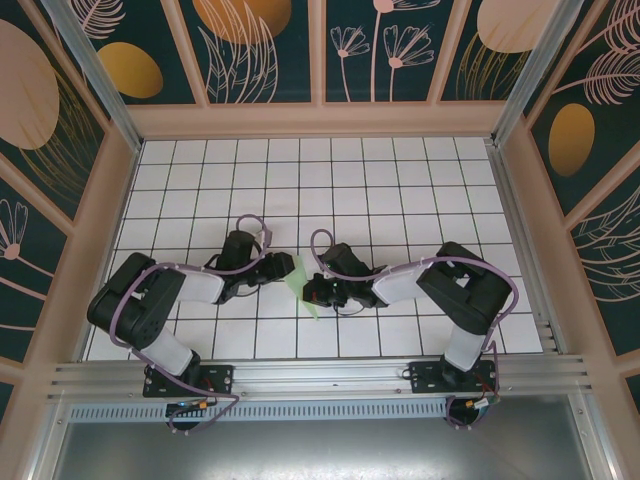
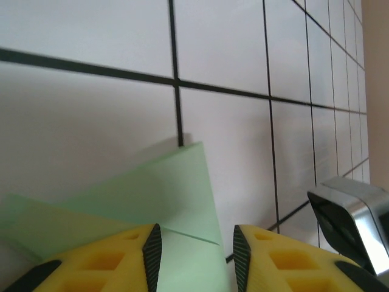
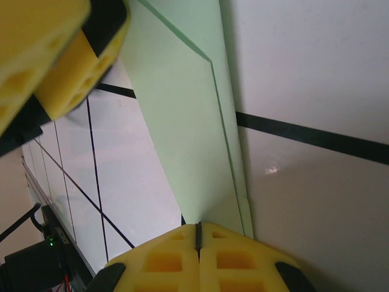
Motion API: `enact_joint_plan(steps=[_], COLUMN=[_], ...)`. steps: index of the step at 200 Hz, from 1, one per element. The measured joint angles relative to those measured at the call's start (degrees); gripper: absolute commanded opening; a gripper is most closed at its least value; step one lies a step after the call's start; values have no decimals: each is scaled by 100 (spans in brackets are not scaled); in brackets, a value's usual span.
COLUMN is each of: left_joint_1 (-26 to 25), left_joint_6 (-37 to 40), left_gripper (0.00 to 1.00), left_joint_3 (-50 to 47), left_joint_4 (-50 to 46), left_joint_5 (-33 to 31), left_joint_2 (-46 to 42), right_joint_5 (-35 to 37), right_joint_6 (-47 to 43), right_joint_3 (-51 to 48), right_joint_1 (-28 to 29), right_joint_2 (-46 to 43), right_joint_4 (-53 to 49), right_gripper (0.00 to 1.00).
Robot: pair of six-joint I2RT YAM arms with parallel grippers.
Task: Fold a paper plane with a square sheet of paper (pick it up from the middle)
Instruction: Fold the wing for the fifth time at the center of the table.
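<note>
The paper plane is a pale mint-green sheet folded into a long narrow shape with layered creases, lying between the two arms at mid-table. My right gripper is shut on one end of the paper plane, which runs out from its closed fingertips. My left gripper stands over the other end of the paper plane, its jaws apart with the green paper in the gap. From above, the left gripper and right gripper nearly meet. A yellow left finger shows at the top left of the right wrist view.
The white tiled table with black grid lines stretches back to patterned walls. A metal rail runs along the near edge by the arm bases. A dark and silver part of the right arm sits close to the left fingers.
</note>
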Motion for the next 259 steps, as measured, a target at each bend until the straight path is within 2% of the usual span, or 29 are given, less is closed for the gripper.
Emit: enact_joint_plan(steps=[23,65,106,135,186,237,259], left_joint_1=[367,570,621,616,264,188,188], left_joint_6=[87,210,205,83,-15,-4,-2], left_gripper=[41,45,47,44,40,36,34], left_joint_3=[28,162,162,144,116,120,151], left_joint_4=[-92,-433,-756,-542,-173,-96,-111], left_joint_5=[9,-39,-116,181,691,522,476], left_joint_2=[-13,-120,-1040,-1355,-581,168,186], right_joint_5=[31,68,68,70,72,92,170], right_joint_6=[0,0,0,0,-2,-20,-22], right_joint_3=[-26,-28,-28,-24,33,116,140], right_joint_1=[17,28,31,33,33,35,48], right_joint_2=[-20,-42,-42,-42,-48,-76,-155], right_joint_4=[20,11,0,-2,-105,-337,-527], right_gripper=[0,0,0,0,0,0,0])
